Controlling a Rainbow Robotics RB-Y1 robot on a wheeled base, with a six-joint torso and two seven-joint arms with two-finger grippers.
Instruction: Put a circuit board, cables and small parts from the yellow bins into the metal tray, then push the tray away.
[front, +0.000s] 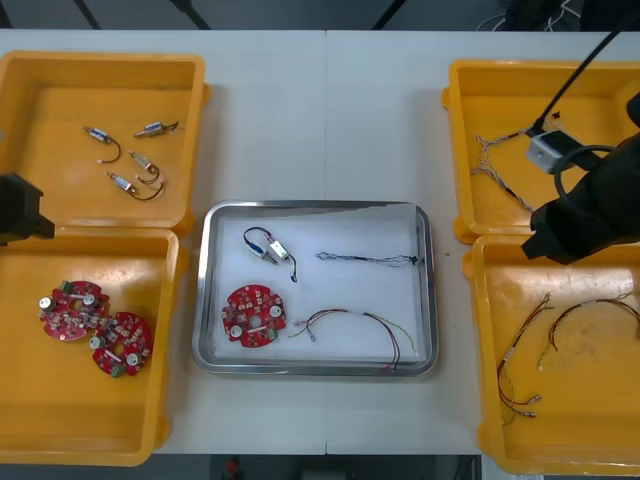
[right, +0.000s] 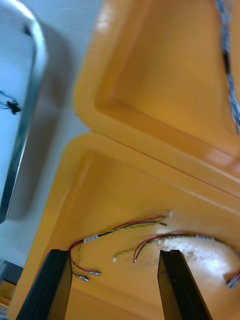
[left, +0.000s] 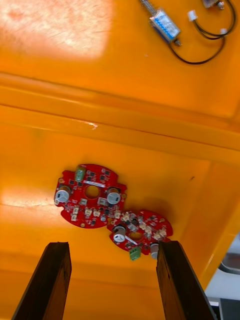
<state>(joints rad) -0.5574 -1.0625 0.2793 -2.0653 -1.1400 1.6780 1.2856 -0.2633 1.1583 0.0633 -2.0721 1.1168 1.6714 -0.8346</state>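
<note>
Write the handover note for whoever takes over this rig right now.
Left gripper: open, empty, above the near left bin with two spare boards.
Right gripper: open, empty, above the near right bin with loose red and yellow cables.
Done: the metal tray holds a circuit board, two small metal parts, a twisted cable and a red and yellow cable.
Left: push the tray away.

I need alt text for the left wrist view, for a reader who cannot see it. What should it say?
The left gripper, fingers open and holding nothing, hangs over a yellow bin with two round red circuit boards that touch each other. Beyond it, a second yellow bin holds a small metal part with a black cable.
</note>
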